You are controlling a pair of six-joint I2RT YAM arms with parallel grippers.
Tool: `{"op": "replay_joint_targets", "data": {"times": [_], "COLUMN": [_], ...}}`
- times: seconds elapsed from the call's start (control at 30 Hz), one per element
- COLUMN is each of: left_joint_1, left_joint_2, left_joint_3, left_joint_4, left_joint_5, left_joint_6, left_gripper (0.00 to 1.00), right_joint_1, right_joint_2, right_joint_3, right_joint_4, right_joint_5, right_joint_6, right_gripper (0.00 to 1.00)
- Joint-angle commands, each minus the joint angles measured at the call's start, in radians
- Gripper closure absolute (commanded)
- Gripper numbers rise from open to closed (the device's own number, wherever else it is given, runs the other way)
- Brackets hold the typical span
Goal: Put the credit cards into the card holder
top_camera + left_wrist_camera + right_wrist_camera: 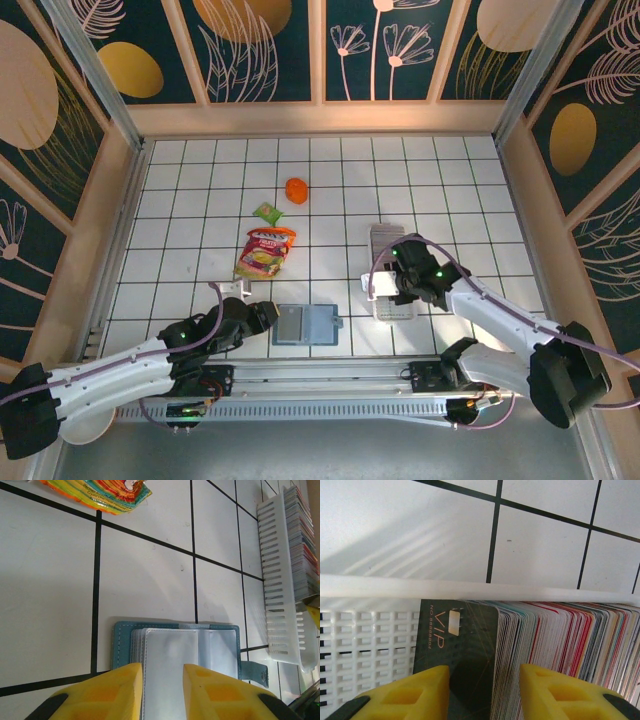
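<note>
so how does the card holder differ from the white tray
The card holder is teal-blue; the white tray has slotted white walls. The card holder lies open and flat, clear sleeves showing; the white tray holds a packed row of credit cards on edge. The white tray is longer and narrower than the card holder. Both are rectangular and sit on the tiled table.

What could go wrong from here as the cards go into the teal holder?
The thin credit cards stand tightly packed in the white slotted plastic tray, so the right claw, with a finger on either side of the dark VIP card, may drag neighbours out. The teal folding card holder lies open on smooth tile under the left claw; it might slide during insertion.
</note>
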Motion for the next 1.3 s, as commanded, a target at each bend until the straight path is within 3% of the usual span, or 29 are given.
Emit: {"op": "replay_joint_targets", "data": {"times": [0.0, 0.6, 0.77, 0.93, 1.03, 1.13, 1.27], "left_joint_1": [0.000, -0.001, 0.000, -0.001, -0.001, -0.001, -0.001], "left_joint_2": [0.003, 0.046, 0.044, 0.023, 0.010, 0.003, 0.016], "left_joint_3": [-0.009, -0.018, -0.020, -0.026, -0.027, -0.029, -0.028], "left_joint_4": [0.018, 0.055, 0.048, 0.028, 0.013, 0.012, 0.019], "left_joint_5": [0.014, 0.029, 0.028, 0.023, 0.021, 0.023, 0.028], "left_joint_6": [-0.012, -0.014, -0.009, -0.008, -0.010, -0.010, -0.010], "left_gripper": [0.74, 0.77, 0.76, 0.74, 0.71, 0.68, 0.66], "right_joint_1": [0.003, 0.027, 0.124, 0.275, 0.377, 0.428, 0.466], "right_joint_2": [-0.027, -0.107, -0.118, -0.097, -0.068, -0.020, 0.044], "right_joint_3": [0.033, 0.085, 0.159, 0.305, 0.348, 0.331, 0.166], "right_joint_4": [0.011, -0.118, -0.209, -0.197, -0.090, 0.050, 0.367], "right_joint_5": [0.028, 0.029, 0.039, 0.053, 0.095, 0.225, 0.085], "right_joint_6": [-0.005, 0.048, 0.175, 0.630, 1.016, 1.552, 2.097], "right_gripper": [0.63, 0.82, 0.99, 1.00, 1.00, 1.00, 1.00]}}
